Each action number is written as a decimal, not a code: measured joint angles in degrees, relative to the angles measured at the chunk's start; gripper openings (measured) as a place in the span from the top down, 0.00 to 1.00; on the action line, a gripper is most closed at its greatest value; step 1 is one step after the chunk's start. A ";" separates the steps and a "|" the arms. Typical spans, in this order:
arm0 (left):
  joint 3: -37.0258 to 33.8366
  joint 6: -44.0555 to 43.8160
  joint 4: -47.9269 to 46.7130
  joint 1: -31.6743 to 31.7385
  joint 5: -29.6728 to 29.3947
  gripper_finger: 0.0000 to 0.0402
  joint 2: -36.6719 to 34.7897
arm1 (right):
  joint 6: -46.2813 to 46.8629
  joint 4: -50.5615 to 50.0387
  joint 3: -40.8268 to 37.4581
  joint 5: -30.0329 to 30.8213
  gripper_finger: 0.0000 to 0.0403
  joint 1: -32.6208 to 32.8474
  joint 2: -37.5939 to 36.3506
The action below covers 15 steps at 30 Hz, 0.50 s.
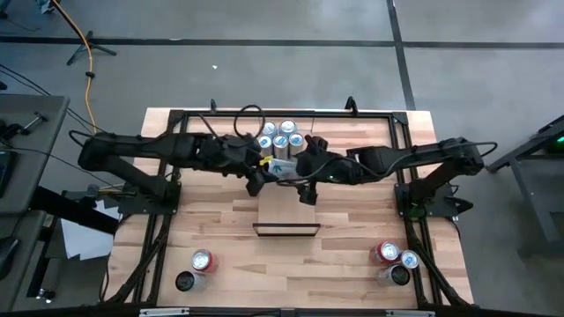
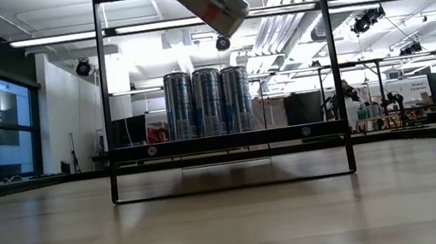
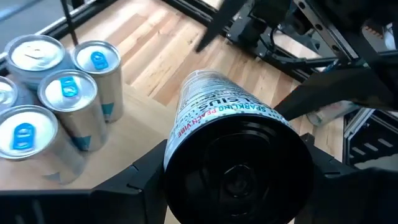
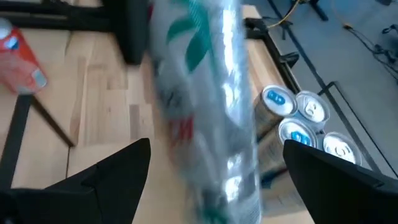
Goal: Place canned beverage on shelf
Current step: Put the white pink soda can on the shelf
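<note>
My left gripper (image 3: 236, 186) is clamped around a slim silver can (image 3: 224, 124), its fingers pressed to either side of the can's dark top; the can hangs tilted above the shelf (image 1: 284, 204). My right gripper (image 4: 211, 180) stands spread wide on either side of the same can (image 4: 205, 106), and I can't tell whether its fingers touch it. On the label I read "SPARKLING" and "PEACH VIBE"; the larger lettering I can't make out. Five cans, three of them blue-tabbed, already stand clustered on the shelf's far end, close beside the held one. Loose cans sit at both near table corners, a red one (image 1: 203, 261) on my left.
</note>
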 joint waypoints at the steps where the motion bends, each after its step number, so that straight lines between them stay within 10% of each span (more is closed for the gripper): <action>1: 0.01 0.02 0.44 0.00 0.20 0.50 0.31 | 0.05 0.60 0.00 -0.04 0.12 -0.22 0.13; 15: 0.10 1.11 3.89 0.00 0.09 0.50 1.66 | 0.05 1.77 -0.02 -6.59 0.13 -2.19 2.08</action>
